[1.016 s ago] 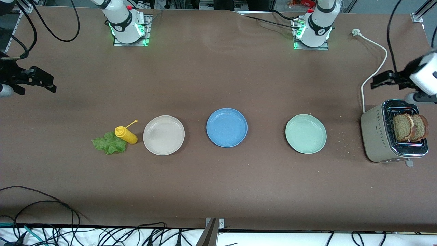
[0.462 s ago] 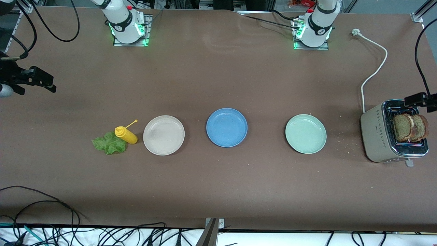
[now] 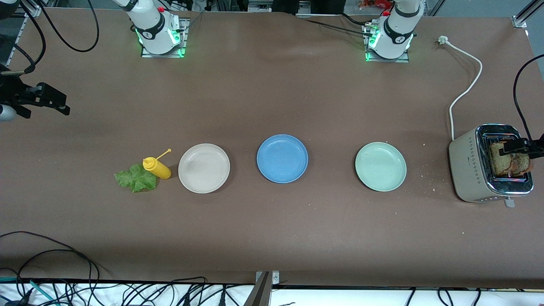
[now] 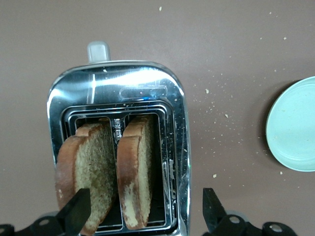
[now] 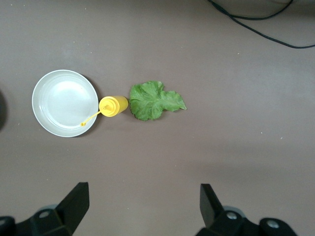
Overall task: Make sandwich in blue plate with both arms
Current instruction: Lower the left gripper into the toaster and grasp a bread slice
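The blue plate (image 3: 282, 158) lies empty at the middle of the table. Two brown bread slices (image 3: 508, 160) stand in the slots of a silver toaster (image 3: 469, 170) at the left arm's end. My left gripper (image 3: 516, 148) hangs open just over them. In the left wrist view one finger is over the left slice and the other past the toaster's right edge, without touching. A green lettuce leaf (image 3: 135, 178) lies flat toward the right arm's end. My right gripper (image 3: 63, 106) waits open over bare table at that end, seeing the leaf (image 5: 155, 101) from above.
A beige plate (image 3: 204, 168) and a yellow squeeze bottle (image 3: 157, 167) lie beside the lettuce. A pale green plate (image 3: 381, 166) sits between the blue plate and the toaster. The toaster's white cord (image 3: 467, 85) runs toward the left arm's base. Crumbs lie around the toaster.
My left gripper has come down over the toaster, from beside it to above the bread slices. The right arm has not moved.
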You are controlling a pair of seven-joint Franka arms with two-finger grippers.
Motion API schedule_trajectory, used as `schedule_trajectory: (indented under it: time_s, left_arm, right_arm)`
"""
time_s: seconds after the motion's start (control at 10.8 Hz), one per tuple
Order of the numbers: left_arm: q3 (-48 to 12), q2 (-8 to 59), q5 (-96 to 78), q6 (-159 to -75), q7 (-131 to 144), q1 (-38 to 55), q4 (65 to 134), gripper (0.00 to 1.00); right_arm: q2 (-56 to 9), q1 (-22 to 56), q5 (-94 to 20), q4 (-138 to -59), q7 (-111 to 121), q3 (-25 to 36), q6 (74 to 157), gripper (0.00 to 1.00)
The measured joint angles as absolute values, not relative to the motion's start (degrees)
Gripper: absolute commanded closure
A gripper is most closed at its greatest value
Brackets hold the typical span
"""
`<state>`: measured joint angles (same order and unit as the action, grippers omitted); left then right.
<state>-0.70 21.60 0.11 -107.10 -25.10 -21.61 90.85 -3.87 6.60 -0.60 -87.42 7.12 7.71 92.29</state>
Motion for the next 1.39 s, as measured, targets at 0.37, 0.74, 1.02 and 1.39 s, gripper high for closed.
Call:
schedule_trajectory:
  time_s: [0.37,0.74,1.02,1.39]
  left_arm:
    - [-1.0,23.9,1.6,-107.2,-25.1,-22.0,90.8,0.85]
    - [-1.0,24.2,1.7,-107.1,-24.2,-22.0,90.8,1.00]
    - [-1.0,24.2,1.7,-107.1,-23.8,-22.0,90.1,1.00]
    - [-1.6,23.2,2.9,-101.5,-23.8,-22.1,85.4,1.00]
  right_arm:
    - [-3.9,6.6,-0.6,-87.4,7.1,7.7,92.3,0.00]
    - [-3.9,6.5,-0.6,-87.4,7.1,7.7,92.3,0.00]
    - [-3.9,6.5,-0.6,-87.4,7.1,7.7,92.3,0.00]
    - [-3.9,6.5,-0.6,-87.4,7.1,7.7,92.3,0.00]
